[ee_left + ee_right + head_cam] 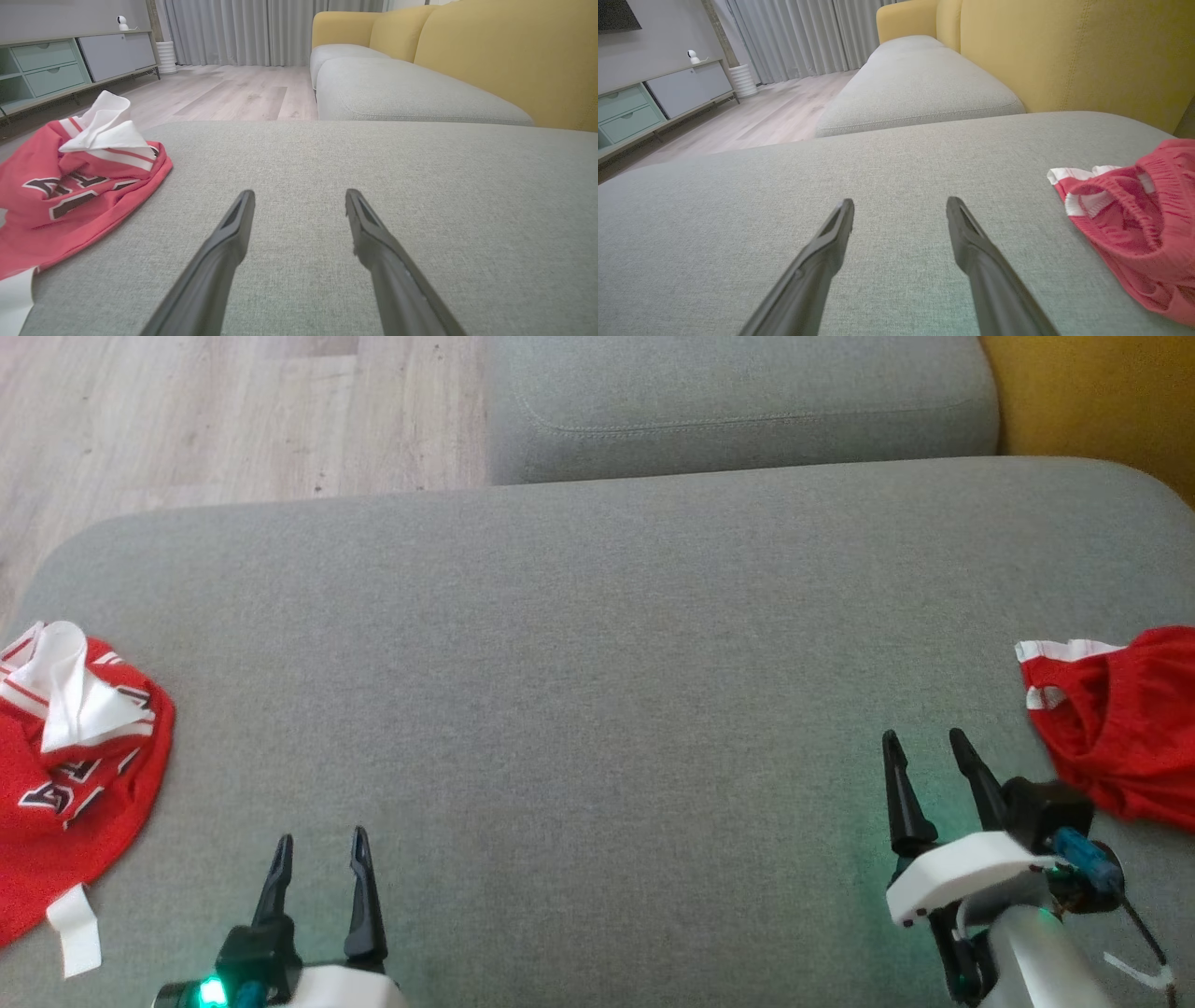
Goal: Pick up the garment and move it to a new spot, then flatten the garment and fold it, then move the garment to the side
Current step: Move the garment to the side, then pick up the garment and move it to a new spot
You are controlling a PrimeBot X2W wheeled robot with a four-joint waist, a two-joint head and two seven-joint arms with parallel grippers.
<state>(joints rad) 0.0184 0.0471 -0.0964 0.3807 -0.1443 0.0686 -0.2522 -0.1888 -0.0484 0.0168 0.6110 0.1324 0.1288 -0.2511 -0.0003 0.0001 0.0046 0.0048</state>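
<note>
A crumpled red garment with white trim and dark lettering [65,775] lies at the left edge of the grey cushion [579,644]; the left wrist view has this garment [70,196] to the left of my fingers. Another crumpled red garment with white-striped trim and an elastic waistband [1120,719] lies at the right edge, and the right wrist view shows it [1139,224] on the right. My left gripper [320,845] is open and empty near the front, well right of the lettered garment. My right gripper [924,739] is open and empty, just left of the other one.
A second grey seat cushion [738,401] lies beyond the near one, with a yellow backrest [1092,392] at the right. Wooden floor [187,420] runs at the far left. A low cabinet with drawers [51,65] and grey curtains [243,28] stand farther off.
</note>
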